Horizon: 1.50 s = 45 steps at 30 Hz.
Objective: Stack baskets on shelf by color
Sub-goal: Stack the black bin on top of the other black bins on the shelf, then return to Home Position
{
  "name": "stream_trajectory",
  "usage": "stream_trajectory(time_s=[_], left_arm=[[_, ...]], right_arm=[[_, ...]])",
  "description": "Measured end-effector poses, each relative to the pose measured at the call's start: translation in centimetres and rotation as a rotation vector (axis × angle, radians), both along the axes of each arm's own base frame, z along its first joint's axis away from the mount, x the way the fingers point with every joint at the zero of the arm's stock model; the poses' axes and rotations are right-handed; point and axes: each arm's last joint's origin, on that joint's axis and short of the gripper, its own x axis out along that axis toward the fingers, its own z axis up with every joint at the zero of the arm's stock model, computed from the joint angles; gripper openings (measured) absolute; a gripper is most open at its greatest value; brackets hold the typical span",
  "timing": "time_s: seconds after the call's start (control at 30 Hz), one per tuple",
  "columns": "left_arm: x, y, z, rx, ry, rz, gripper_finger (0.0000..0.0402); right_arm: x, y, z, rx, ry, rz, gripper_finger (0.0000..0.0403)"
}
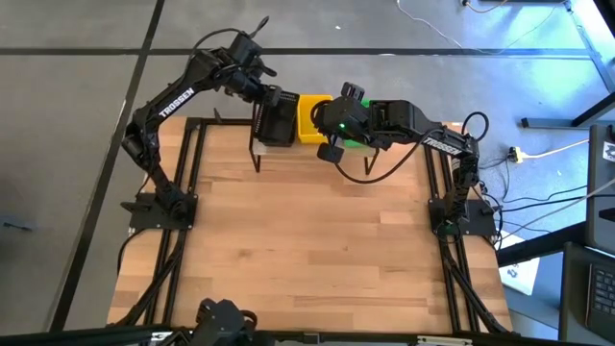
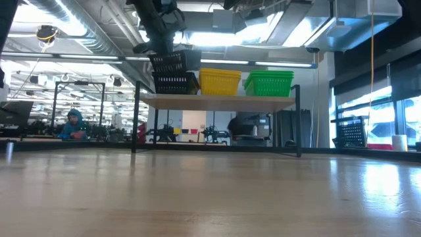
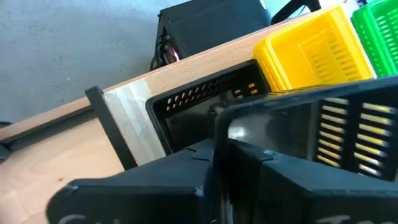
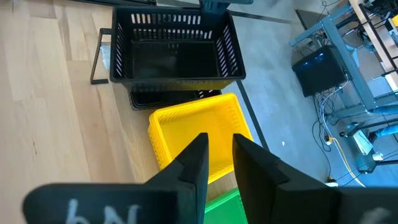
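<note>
The shelf (image 2: 217, 101) stands at the table's far edge. On its plank sit black baskets (image 2: 175, 83) at the left, a yellow basket (image 2: 220, 81) in the middle and a green basket (image 2: 269, 82) at the right. My left gripper (image 2: 160, 47) is shut on another black basket (image 2: 176, 61), held slightly tilted just above the black ones on the shelf. My right gripper (image 4: 219, 146) hovers over the yellow basket (image 4: 196, 127), empty, with its fingers a little apart. My left gripper holds the lifted black basket by its rim on the side toward the table's left (image 2: 158, 58), coming from above. The gripper's own body hides the place of contact in the left wrist view. The basket is slightly tilted, right over the black basket on the shelf (image 3: 199, 99); I cannot tell whether they touch.
The wooden tabletop (image 1: 307, 240) lies bare in front of the shelf. Beyond the shelf's far edge the floor drops away, with equipment and cables (image 4: 323, 68). A person (image 2: 74, 124) sits far off in the room behind.
</note>
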Motion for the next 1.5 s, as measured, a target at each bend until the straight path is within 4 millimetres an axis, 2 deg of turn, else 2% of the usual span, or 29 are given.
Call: stream_trajectory(time_s=[0.17,0.33,0.47,0.77,1.13,1.23,1.33,1.5], left_arm=[[0.6,0.2,-1.2,-0.074,0.027,0.048,0.0044],[1.3,0.7,-2.0,-0.08,0.043,0.043,0.0048],[1.3,0.7,-1.8,-0.067,0.035,0.018,0.0046],[0.6,0.9,0.4,0.014,0.017,-0.025,0.0046],[0.7,0.8,0.6,0.025,0.008,-0.043,0.0047],[0.1,0.5,1.3,0.074,0.018,-0.084,0.0049],[-0.5,-0.4,2.9,0.154,0.024,-0.156,0.0049],[-1.7,-3.4,5.4,0.238,0.033,-0.328,0.0049]], right_arm=[[0.0,0.0,0.0,0.0,0.0,0.0,0.0076],[0.0,0.0,0.0,0.0,0.0,0.0,0.0076],[0.0,0.0,0.0,0.0,0.0,0.0,0.0076],[0.0,0.0,0.0,0.0,0.0,0.0,0.0076],[0.0,0.0,0.0,0.0,-0.001,0.0,0.0076],[0.0,0.0,0.0,0.0,-0.001,-0.001,0.0076],[0.0,0.0,0.0,0.003,-0.002,-0.003,0.0076],[-0.3,0.0,0.3,0.0,-0.005,-0.002,0.0066]])
